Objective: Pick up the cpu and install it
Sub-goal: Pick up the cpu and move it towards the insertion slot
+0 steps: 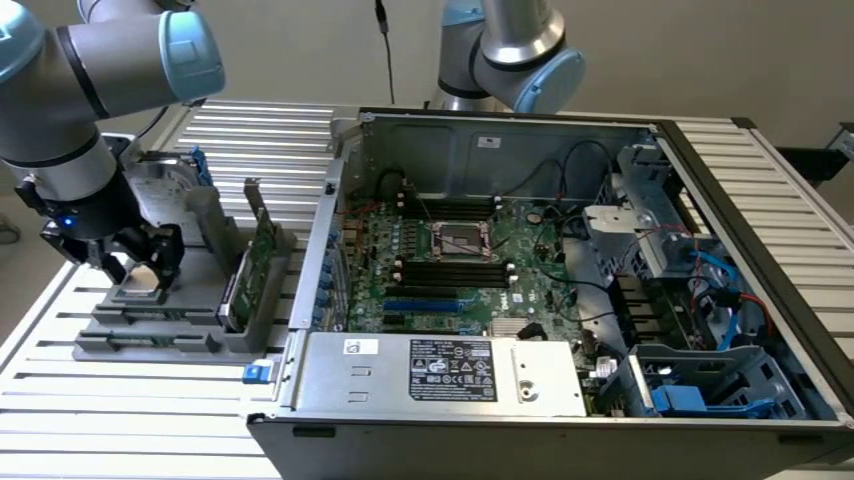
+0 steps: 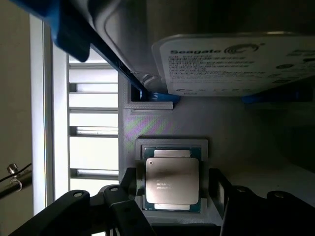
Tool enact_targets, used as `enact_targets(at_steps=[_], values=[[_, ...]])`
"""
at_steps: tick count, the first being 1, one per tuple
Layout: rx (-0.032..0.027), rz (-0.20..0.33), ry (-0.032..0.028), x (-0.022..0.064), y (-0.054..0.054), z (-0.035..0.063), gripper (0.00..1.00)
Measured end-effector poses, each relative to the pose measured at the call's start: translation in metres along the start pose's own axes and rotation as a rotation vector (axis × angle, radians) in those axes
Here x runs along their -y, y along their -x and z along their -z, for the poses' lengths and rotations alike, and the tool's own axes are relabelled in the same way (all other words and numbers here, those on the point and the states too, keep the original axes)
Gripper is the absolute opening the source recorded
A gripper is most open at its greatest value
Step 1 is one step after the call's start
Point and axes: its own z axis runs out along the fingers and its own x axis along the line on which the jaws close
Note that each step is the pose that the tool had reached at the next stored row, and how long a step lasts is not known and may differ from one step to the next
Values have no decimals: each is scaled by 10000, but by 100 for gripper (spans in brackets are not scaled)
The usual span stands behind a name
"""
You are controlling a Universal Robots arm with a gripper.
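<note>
Grey plastic is your landmark: the moulded holder [image 1: 160, 345] resting on the slatted aluminium table [image 1: 80, 410]. You find the cpu [image 2: 172, 184] lying flat in a shallow square recess of that holder, silvery lid up, with a thin green edge showing around it. Your gripper [image 2: 172, 187] hangs directly over this part of the holder with its jaws spread wide. The black fingers [image 2: 129, 183] stand one on each side of the recess, outside its raised frame. The frame lies between each finger and the chip, so the gripper grips nothing. Just beside the recess, in the same holder, the hard drive [image 2: 231, 61] stands on edge, its white label facing the wrist view and a blue bracket [image 2: 69, 34] along its side. In the exterior view you see the arm [image 1: 67, 100] come down onto the holder's end that lies toward the exterior view's left. A green circuit card [image 1: 260, 265] stands upright in the holder on the side nearest the computer case [image 1: 561, 125]. That case lies open just beside the holder, on the exterior view's right of it, with the motherboard [image 1: 441, 290] exposed. The processor socket [image 1: 463, 238] sits near the board's middle, well apart from the holder. A second arm [image 1: 514, 50] rises behind the case, farther from the holder than the socket.
</note>
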Motion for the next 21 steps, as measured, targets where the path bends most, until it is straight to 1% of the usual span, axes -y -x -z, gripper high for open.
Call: enact_targets(at_steps=[1,6,7,8,16,21], values=[[0,-1,0,0,0,0,64],[-1,-1,-1,0,0,0,64],[-1,0,0,0,1,0,62],[-2,0,-1,0,0,1,56],[-2,0,2,-1,1,6,55],[-8,-1,0,-3,-3,48,55]])
